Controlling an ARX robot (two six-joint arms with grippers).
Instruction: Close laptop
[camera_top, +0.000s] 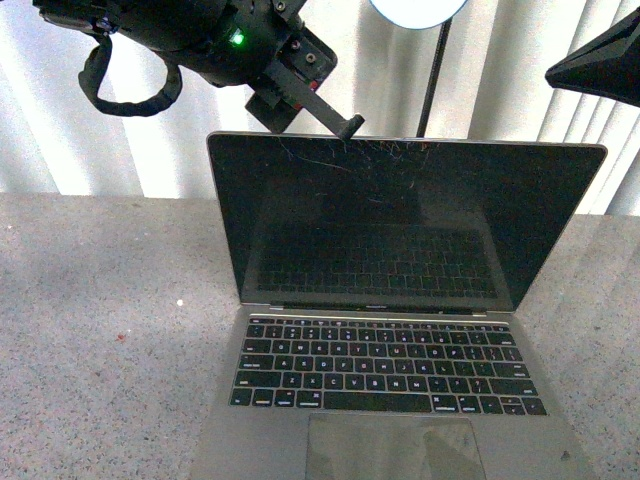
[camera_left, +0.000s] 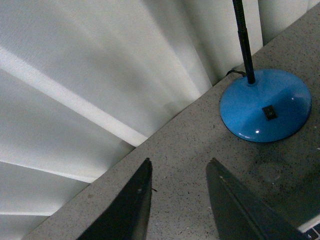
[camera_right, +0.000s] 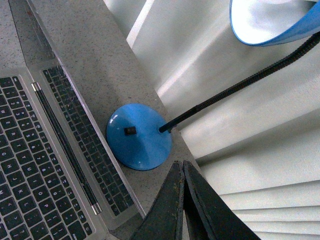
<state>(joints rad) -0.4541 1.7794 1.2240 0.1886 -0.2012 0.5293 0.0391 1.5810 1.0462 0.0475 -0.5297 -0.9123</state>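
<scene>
The grey-silver laptop stands open on the speckled table, its black scratched screen upright and facing me. My left gripper hangs just above and behind the lid's top left edge; in the left wrist view it is open and empty, looking down at the table behind the lid. My right gripper is high at the lid's top right corner; in the right wrist view its jaws are shut with nothing between them. That view shows the laptop's keyboard and screen from the side.
A blue desk lamp stands behind the laptop: round base, black gooseneck stem, lit head. White pleated curtains close off the table's far edge. The grey table stretches left of the laptop.
</scene>
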